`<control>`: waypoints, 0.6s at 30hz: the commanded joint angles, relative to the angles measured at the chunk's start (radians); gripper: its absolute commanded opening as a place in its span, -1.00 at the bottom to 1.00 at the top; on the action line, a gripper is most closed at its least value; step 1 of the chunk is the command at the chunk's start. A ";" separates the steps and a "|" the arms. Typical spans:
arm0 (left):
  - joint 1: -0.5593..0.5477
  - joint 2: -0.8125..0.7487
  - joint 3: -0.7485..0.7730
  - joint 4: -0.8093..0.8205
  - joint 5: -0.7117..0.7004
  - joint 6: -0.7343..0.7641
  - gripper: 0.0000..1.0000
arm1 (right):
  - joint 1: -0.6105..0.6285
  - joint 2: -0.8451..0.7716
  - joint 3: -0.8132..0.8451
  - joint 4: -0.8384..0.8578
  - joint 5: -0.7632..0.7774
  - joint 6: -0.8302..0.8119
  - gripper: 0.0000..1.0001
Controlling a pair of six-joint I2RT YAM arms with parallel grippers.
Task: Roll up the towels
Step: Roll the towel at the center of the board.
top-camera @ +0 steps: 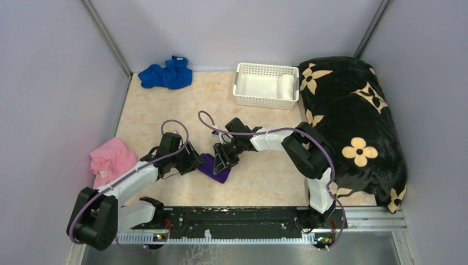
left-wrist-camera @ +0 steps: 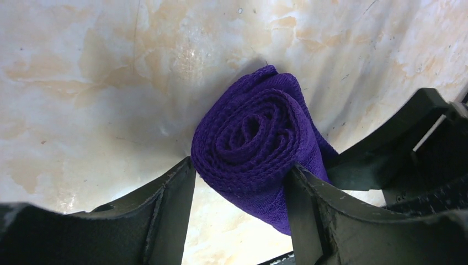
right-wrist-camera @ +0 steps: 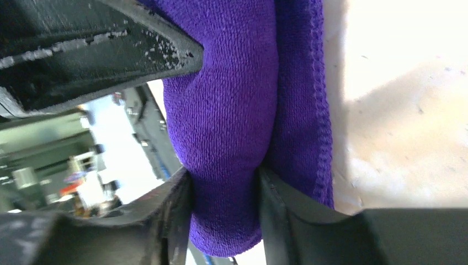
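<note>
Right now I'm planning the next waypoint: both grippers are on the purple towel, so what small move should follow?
Probably lift together: the purple towel already shows a tight spiral, both the left gripper and right gripper pinch it, and the basket holds a rolled white towel.

A: Colours?
B: Purple towel, blue towel, pink cloth; white basket.
A: Patterns?
B: Black blanket with beige flowers; cream, orange-mottled table.

both arms' fingers partly open around the towel.
</note>
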 commanded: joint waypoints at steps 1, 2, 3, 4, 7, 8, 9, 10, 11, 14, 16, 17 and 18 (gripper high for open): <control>0.004 0.012 -0.011 -0.015 -0.029 0.023 0.28 | 0.055 -0.127 0.049 -0.204 0.315 -0.154 0.00; 0.003 0.009 -0.014 -0.020 -0.038 0.026 0.28 | 0.070 -0.157 0.058 -0.225 0.373 -0.178 0.07; 0.003 0.006 -0.014 -0.026 -0.044 0.027 0.28 | 0.089 -0.180 0.067 -0.242 0.432 -0.201 0.13; 0.003 0.004 -0.014 -0.030 -0.049 0.029 0.28 | 0.111 -0.205 0.073 -0.257 0.495 -0.222 0.17; 0.003 0.007 -0.016 -0.038 -0.052 0.032 0.28 | 0.190 -0.271 0.084 -0.268 0.692 -0.292 0.25; 0.003 0.010 -0.015 -0.038 -0.052 0.033 0.28 | 0.220 -0.286 0.083 -0.263 0.757 -0.313 0.27; 0.004 0.012 -0.017 -0.038 -0.050 0.033 0.28 | 0.250 -0.300 0.081 -0.253 0.834 -0.335 0.28; 0.003 0.015 -0.016 -0.038 -0.050 0.032 0.28 | 0.277 -0.312 0.080 -0.240 0.883 -0.357 0.29; 0.004 0.017 -0.016 -0.038 -0.050 0.032 0.28 | 0.306 -0.319 0.081 -0.227 0.929 -0.377 0.29; 0.004 0.023 -0.012 -0.039 -0.051 0.031 0.28 | 0.395 -0.318 0.072 -0.162 1.050 -0.437 0.31; 0.004 0.028 -0.009 -0.039 -0.052 0.031 0.29 | 0.439 -0.299 0.068 -0.108 1.102 -0.473 0.31; 0.005 0.031 -0.006 -0.039 -0.049 0.033 0.29 | 0.458 -0.284 0.070 -0.092 1.121 -0.492 0.31; 0.004 0.033 -0.004 -0.040 -0.045 0.033 0.29 | 0.472 -0.268 0.071 -0.079 1.141 -0.509 0.31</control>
